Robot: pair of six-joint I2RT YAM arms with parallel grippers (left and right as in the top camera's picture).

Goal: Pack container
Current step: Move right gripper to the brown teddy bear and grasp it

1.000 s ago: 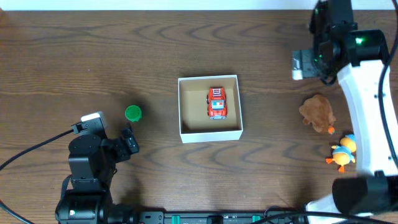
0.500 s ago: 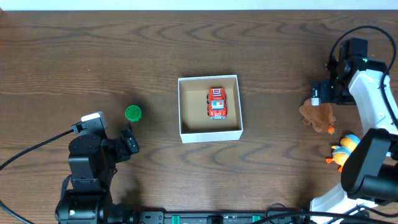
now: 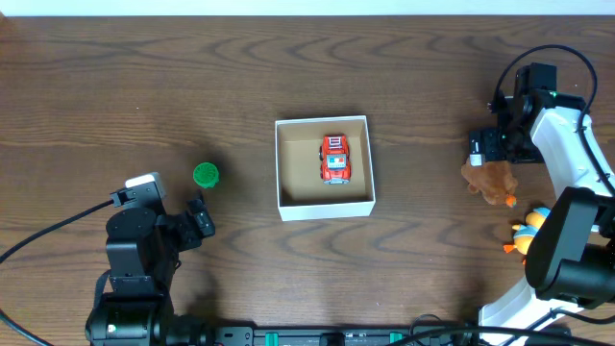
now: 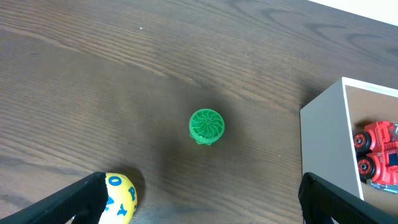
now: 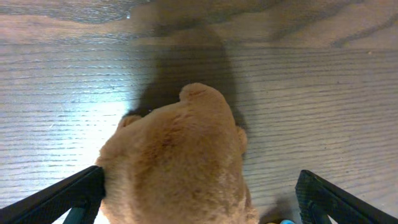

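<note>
The container [image 3: 324, 206], a small white-walled box with a tan inside, stands mid-table with a red toy truck [image 3: 334, 159] in it; its corner and the truck also show in the left wrist view [image 4: 323, 118] [image 4: 378, 152]. A brown plush toy [image 3: 493, 176] lies at the right. My right gripper [image 5: 202, 193] is open just above it, its jaws on either side of the plush [image 5: 180, 162], one jaw touching the fur. My left gripper [image 4: 202, 199] is open and empty at the lower left, in front of a green round toy [image 4: 206, 126] [image 3: 206, 174] and beside a yellow lettered toy [image 4: 121, 193].
A blue and orange duck toy [image 3: 530, 234] lies below the plush, close to the right arm's base. The table's far edge runs along the top of the overhead view.
The right arm has swung down from the far right corner to the brown plush and settled just above it. The left arm has not moved.
</note>
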